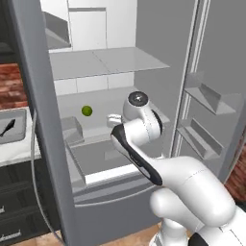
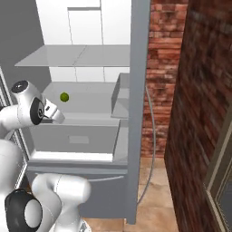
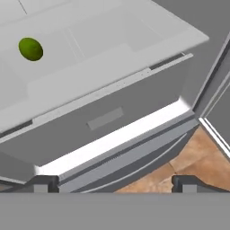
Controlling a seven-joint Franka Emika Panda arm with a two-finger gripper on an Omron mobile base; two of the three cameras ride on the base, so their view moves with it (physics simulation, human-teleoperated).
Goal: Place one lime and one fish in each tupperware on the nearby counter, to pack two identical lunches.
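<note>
The lime [image 1: 87,111] lies alone on a pale grey fridge shelf [image 1: 115,103], well back from the shelf's front edge, and nothing touches it. We see our arm [image 1: 144,129] rising from the base and bending forward into the open fridge, its wrist level with that shelf and the hand pointing inward and somewhat down. The gripper [image 3: 115,183] has its jaws spread wide with nothing between them; the two dark fingertips [image 3: 43,183] stand far apart at the bottom of the hand view, above the fridge's lower front edge and a patch of brown tiled floor [image 3: 188,161].

Below the lime's shelf sits a drawer-like grey bin [image 1: 103,161] with a bright front lip; we see nothing in it. The upper shelf [image 1: 105,61] looks bare as well. On the open door to our right, the grey door bins [image 1: 206,98] show no contents.

From the left base view we also catch a slice of marble counter [image 1: 12,149] over black drawers past the left fridge door, with a grey tray-like tupperware [image 1: 12,126] on it holding a dark shape we cannot identify. The right base view shows a red brick wall [image 2: 161,68] beside the fridge. The hand view places the lime at upper left, well apart from the fingertips.
</note>
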